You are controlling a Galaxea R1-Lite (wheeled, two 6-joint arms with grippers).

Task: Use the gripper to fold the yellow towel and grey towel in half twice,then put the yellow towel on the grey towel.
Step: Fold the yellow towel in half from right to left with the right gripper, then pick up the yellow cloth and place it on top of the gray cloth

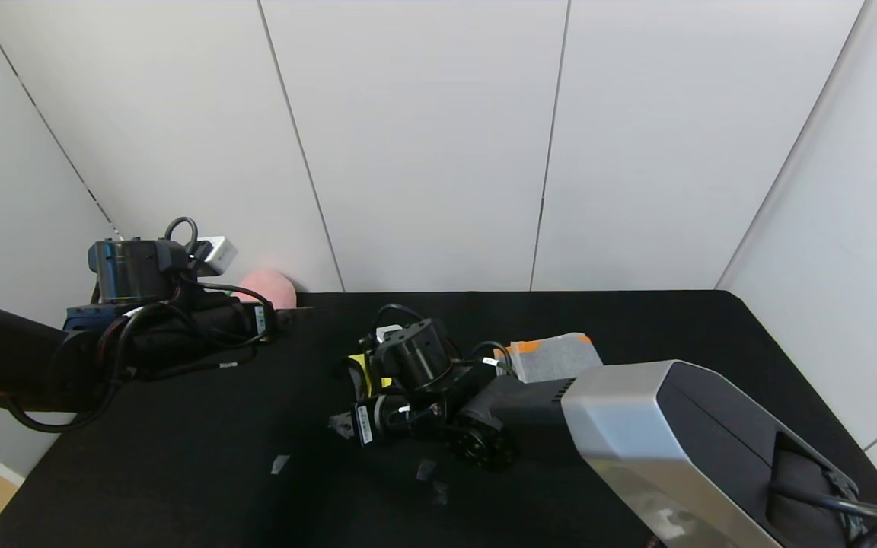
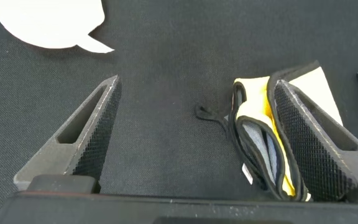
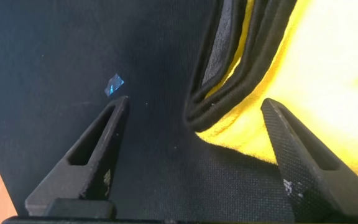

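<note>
One yellow towel [image 2: 272, 134], one grey towel [image 1: 553, 356], one pink plush [image 1: 267, 287], two pincers, several tape scraps [image 1: 279, 463].

Head camera looks down from afar; both wrist cameras closely share the yellow towel [image 2: 272, 134].

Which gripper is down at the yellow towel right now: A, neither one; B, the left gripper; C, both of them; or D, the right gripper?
D: the right gripper stands open just over the dark-trimmed edge of the folded yellow towel at mid-table, while the left gripper, also open, is held off at the table's left side, seeing the towel only from a distance.
</note>
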